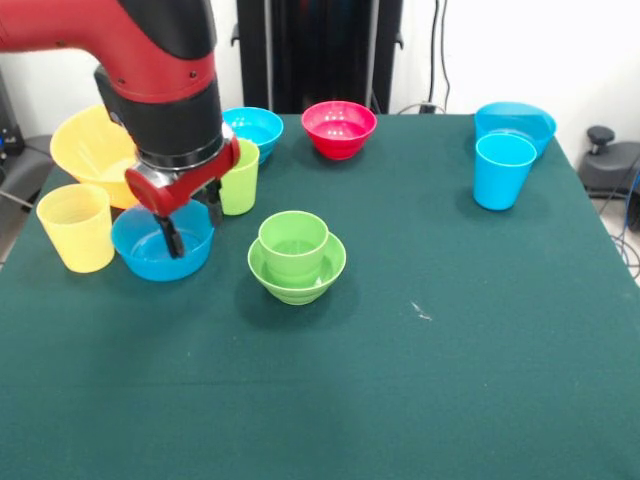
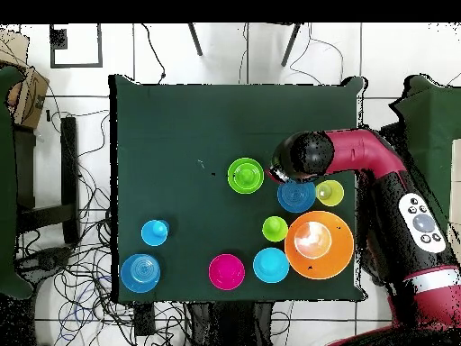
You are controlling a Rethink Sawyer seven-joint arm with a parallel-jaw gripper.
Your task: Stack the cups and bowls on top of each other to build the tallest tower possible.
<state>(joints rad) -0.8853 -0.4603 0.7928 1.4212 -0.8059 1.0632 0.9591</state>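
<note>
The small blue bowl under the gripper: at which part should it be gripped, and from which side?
Probably at the rim, from straight above. The small blue bowl sits upright and open on the table, so one finger can go inside its thin wall and one outside. The gripper hangs over it. The side toward the pale yellow cup looks crowded.

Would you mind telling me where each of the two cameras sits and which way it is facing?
Front view: sits across the table from the robot, looking toward it; the red arm comes down from the top left, its gripper above a blue bowl.
Overhead view: sits above the table, looking straight down, robot base at the bottom right.
Both show the tower, a green cup in a green bowl.
</note>
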